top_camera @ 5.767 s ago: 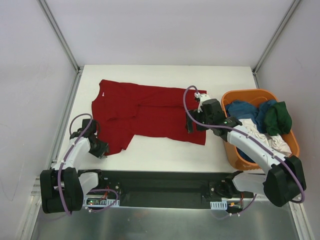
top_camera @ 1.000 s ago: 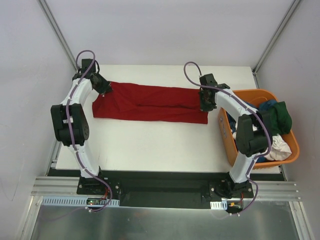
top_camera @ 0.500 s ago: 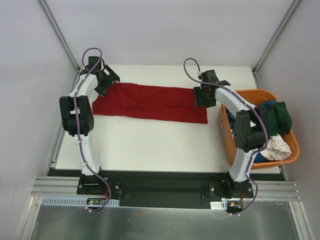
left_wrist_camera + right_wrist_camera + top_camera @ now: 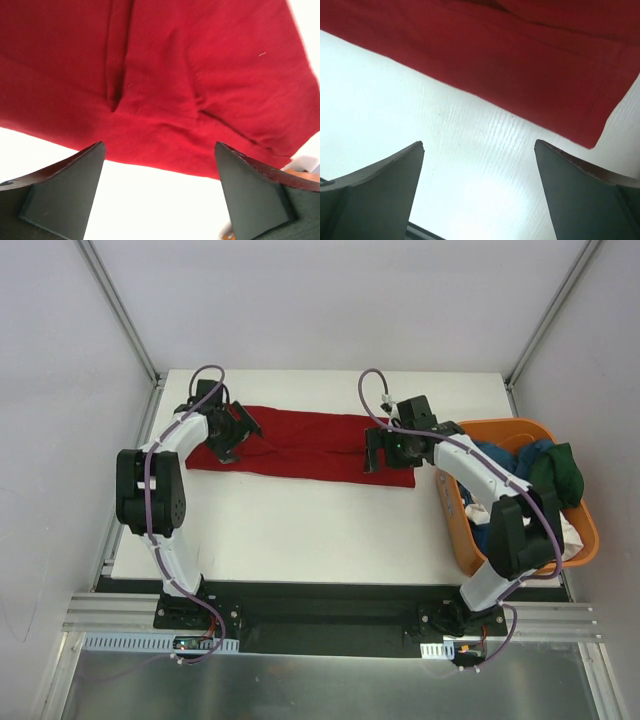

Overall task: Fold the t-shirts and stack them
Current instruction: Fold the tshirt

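The dark red t-shirt (image 4: 300,445) lies folded into a long flat strip across the far half of the white table (image 4: 300,530). My left gripper (image 4: 236,432) hovers over its left end, open and empty. In the left wrist view (image 4: 159,145) its fingers stand wide apart, with red cloth (image 4: 160,75) spread beyond them. My right gripper (image 4: 383,450) is over the strip's right end, also open and empty. The right wrist view (image 4: 479,144) shows bare table between its fingers and the shirt's edge (image 4: 520,60) just ahead.
An orange plastic basket (image 4: 500,426) stands at the table's right edge, right of the red shirt's end. It holds a blue t-shirt (image 4: 490,458), a dark green one (image 4: 558,475) and a white one (image 4: 562,532). Grey walls enclose the table at the back and sides.
The left gripper has opened and let go of the red shirt. It moved toward the table's far side, over the strip. Earlier, the shirt's near half was folded over.
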Motion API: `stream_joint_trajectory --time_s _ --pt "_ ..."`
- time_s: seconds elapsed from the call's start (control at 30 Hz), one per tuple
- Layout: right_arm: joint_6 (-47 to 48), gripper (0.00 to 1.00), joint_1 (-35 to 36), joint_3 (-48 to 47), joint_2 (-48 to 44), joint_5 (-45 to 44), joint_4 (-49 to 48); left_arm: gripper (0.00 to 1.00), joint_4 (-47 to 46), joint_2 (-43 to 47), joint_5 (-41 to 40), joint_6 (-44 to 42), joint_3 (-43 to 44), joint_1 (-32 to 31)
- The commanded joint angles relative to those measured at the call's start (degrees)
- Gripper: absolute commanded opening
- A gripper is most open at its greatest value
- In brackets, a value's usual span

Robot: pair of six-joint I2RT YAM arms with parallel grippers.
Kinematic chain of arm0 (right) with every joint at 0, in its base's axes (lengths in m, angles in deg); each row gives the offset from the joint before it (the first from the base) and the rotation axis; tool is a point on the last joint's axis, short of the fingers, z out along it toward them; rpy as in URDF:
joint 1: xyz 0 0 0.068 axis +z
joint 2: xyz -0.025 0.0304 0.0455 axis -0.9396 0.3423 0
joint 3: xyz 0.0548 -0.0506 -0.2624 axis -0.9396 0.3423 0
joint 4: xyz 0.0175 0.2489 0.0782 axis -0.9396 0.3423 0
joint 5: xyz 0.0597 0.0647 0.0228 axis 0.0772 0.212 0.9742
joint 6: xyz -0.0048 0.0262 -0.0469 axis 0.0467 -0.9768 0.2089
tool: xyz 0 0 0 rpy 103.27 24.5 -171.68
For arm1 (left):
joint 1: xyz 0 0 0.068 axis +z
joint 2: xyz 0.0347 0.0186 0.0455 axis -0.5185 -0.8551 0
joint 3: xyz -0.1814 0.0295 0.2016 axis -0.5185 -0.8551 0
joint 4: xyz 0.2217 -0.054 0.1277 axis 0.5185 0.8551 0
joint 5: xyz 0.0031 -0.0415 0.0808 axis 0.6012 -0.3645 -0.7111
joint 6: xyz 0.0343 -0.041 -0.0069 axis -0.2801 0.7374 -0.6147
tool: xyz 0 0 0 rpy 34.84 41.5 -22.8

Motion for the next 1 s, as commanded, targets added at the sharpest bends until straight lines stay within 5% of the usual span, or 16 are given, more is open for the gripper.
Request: stream_joint_trajectory --time_s 0.0,0.33,0.6,0.77,0.97 --pt "-0.91 0.97 -0.33 3.72 -5.30 1.30 -0.11 0.80 0.07 2.13 -1.32 2.18 -2.81 0.44" --pt "-0.29 0.97 -0.24 7.51 -11.02 -2.22 2.18 0.35 0.16 -4.90 -2.39 1.39 1.66 0.35" --pt "0.23 0.97 -0.42 7.86 -11.55 -4.86 3.33 0.36 0.25 -5.26 -5.02 1.21 2.28 0.35" --pt "0.32 0.97 -0.42 7.42 -11.46 -6.00 3.50 0.00 0.25 -7.71 -4.41 -0.19 4.82 0.26" --pt "0.85 0.97 -0.42 7.77 -11.99 -8.02 3.94 0.00 0.16 -7.89 -5.02 -2.21 6.94 -0.18"
